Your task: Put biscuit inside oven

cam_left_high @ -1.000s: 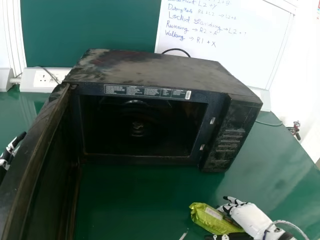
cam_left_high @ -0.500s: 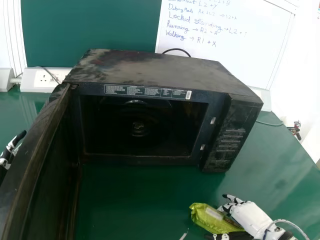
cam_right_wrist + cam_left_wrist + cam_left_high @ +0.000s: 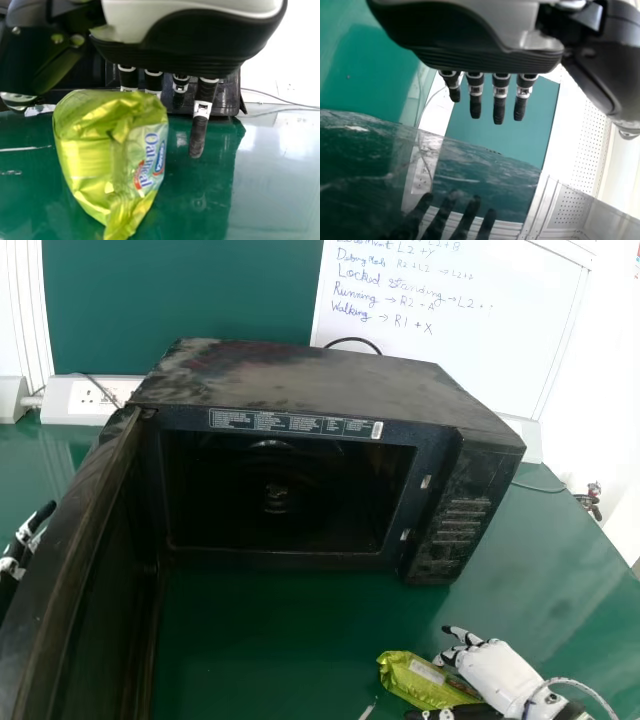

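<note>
Yellow-green, crinkled film wrapped the biscuit packet (image 3: pixel 412 676), and a pale label (image 3: pixel 150 157) with blue and red lettering ran along one side of it. More print ran above the oven's opening on a dark strip (image 3: pixel 290 424) of small white text in boxes, ending in a little white tag, and worn markings lined the control panel (image 3: pixel 460 510). Behind, a whiteboard (image 3: pixel 470 355) carried several handwritten lines with arrows. The table (image 3: pixel 270 640) was glossy green and threw back soft reflections; a green panel (image 3: pixel 180 290) and a white socket strip (image 3: pixel 90 395) stood beyond it. Black and smudged on top, the oven (image 3: pixel 320 380) had its door (image 3: pixel 70 540) swung wide on the left, and a small fitting (image 3: pixel 275 498) showed in its dark cavity. The packet was outside the oven, in front of its right part, just beside the right hand (image 3: pixel 495 670). In the right wrist view the right hand (image 3: pixel 200 47) was open, fingers extended beyond the packet; whether they touched it could not be told. The left hand (image 3: pixel 22 545), past the door at the left edge, was also open, its fingers straight.
</note>
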### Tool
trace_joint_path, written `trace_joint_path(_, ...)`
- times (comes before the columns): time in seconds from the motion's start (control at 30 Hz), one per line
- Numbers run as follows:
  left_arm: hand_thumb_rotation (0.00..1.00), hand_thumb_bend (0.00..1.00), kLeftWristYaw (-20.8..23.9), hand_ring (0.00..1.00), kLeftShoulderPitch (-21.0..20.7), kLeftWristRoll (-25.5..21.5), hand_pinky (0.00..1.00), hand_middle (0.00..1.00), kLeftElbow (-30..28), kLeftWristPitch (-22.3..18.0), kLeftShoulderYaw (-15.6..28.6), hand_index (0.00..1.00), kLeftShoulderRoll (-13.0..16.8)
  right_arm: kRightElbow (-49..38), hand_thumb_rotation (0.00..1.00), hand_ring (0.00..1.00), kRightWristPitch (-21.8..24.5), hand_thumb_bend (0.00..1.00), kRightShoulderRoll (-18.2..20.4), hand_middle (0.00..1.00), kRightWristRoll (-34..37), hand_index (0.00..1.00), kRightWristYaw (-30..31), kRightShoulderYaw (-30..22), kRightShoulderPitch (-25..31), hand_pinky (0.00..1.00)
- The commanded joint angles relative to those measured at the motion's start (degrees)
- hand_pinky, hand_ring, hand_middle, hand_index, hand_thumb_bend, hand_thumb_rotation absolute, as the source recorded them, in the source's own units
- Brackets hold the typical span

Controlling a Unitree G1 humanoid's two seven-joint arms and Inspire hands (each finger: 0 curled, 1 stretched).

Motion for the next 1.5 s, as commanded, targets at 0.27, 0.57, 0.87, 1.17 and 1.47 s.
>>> trace_joint_path(0.27,0.95,0.87,0.5,0.93,0.7,0.1,1.00,0.92,-1.1,0.0,-0.2,0.93,0.1,-3.2,0.08,0.59,3.9,1.00,-0.4,0.64,-4.1,0.61,1.3,1.7,1.9,0.49)
trace_joint_path(0.57,0.95,0.88,0.7,0.93,0.8,0.2,1.00,0.92,-1.2,0.2,-0.1,0.93,0.1,-3.6,0.00,0.52,4.5,1.00,0.3,0.58,-4.7,0.56,-1.7,2.1,2.3,0.41)
trace_joint_path(0.87,0.95,0.87,0.7,0.93,0.9,0.0,1.00,0.92,-1.4,0.1,-0.2,0.93,0.0,-1.2,0.00,0.49,1.9,1.00,0.4,0.55,-1.7,0.52,-3.4,2.8,1.6,0.43)
trace_joint_path(1.17,0.95,0.87,0.8,0.93,0.6,-0.1,1.00,0.92,-1.2,0.3,-0.1,0.93,0.1,-0.1,0.00,0.46,1.2,0.53,0.3,0.50,0.0,0.48,-3.1,3.4,0.5,0.39)
trace_joint_path(1.47,0.95,0.87,0.5,0.94,0.5,-0.5,1.00,0.93,-0.9,-0.1,0.2,0.93,0.3,3.8,0.00,0.42,-2.4,0.52,0.2,0.51,3.4,0.49,-3.1,3.3,-0.7,0.37)
